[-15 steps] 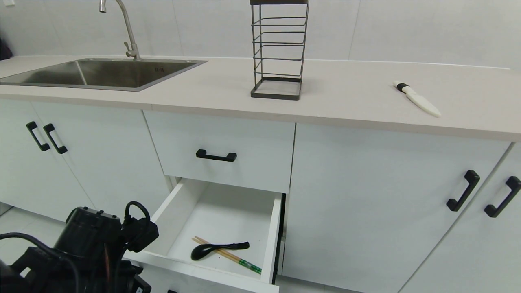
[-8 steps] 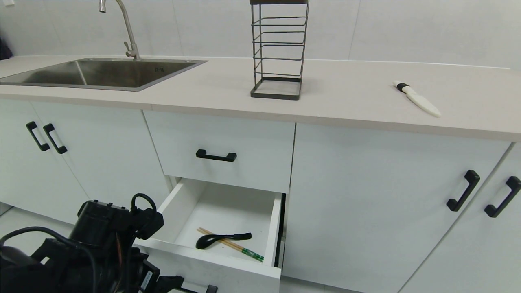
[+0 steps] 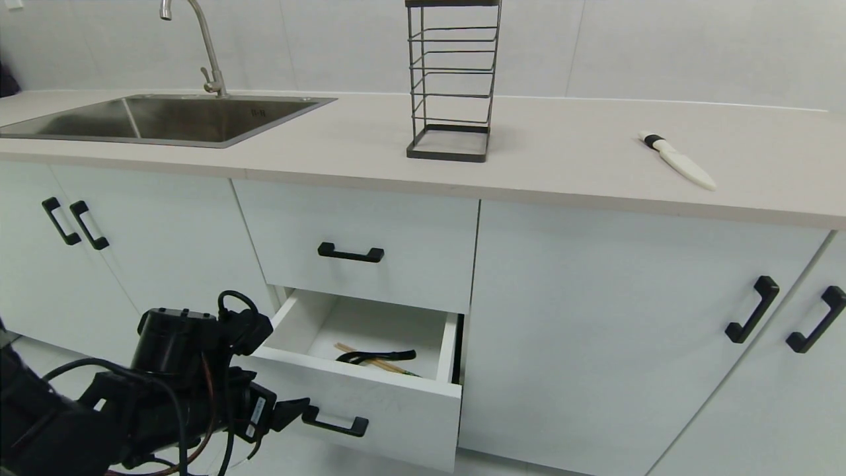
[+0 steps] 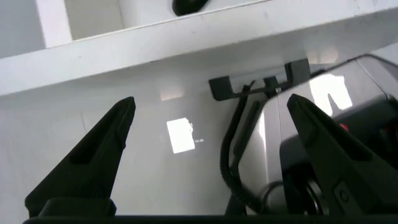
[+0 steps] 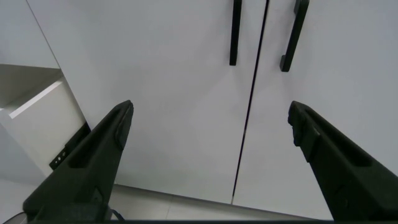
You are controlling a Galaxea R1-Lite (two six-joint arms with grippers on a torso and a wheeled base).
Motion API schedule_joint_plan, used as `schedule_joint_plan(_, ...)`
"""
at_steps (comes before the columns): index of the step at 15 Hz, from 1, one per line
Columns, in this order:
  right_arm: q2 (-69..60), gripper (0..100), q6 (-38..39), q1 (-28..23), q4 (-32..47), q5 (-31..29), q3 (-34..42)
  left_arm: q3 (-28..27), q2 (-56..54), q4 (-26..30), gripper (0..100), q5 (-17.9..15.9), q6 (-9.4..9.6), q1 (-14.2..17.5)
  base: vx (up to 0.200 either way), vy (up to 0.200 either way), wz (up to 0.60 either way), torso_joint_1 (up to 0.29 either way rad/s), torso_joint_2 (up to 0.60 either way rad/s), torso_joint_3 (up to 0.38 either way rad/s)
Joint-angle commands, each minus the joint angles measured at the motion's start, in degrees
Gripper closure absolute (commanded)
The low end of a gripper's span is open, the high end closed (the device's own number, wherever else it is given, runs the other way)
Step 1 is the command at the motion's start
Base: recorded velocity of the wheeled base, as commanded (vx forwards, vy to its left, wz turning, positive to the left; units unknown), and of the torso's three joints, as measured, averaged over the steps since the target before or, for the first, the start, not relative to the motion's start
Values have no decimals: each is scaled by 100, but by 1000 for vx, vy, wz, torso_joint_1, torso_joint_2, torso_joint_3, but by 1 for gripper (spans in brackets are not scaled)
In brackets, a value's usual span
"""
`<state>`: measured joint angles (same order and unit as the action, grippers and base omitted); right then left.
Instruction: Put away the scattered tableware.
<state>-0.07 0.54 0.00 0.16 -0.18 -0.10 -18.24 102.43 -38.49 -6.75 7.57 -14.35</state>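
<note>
Your left hand [image 3: 291, 408] has come up and forward from the bottom edge of the head view. It now sits at the front of the lower drawer [image 3: 396, 416], just beside its black handle [image 3: 335, 424]. The drawer has slid a good part of the way in, so its front panel and handle have come into sight. The black spoon [image 3: 380, 356] and chopsticks [image 3: 348, 350] rode back with it and are now half hidden behind that panel.

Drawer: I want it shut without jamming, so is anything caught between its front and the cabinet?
Nothing visible is. The spoon and chopsticks lie low inside the drawer, below its rim. The left tool is outside, by the handle on the front.
</note>
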Motion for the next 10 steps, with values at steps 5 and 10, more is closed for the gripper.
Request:
schedule_joint_plan(5,7,0,-1,0,2,1,1,-233,946,-1012,0,-37,-10,160,0,0,0,0,0,0)
schedule_joint_plan(10,7,0,-1,-9,2,1,1,-497,1324,-1680,0,-265,-54,319,0,0,0,0,0,0)
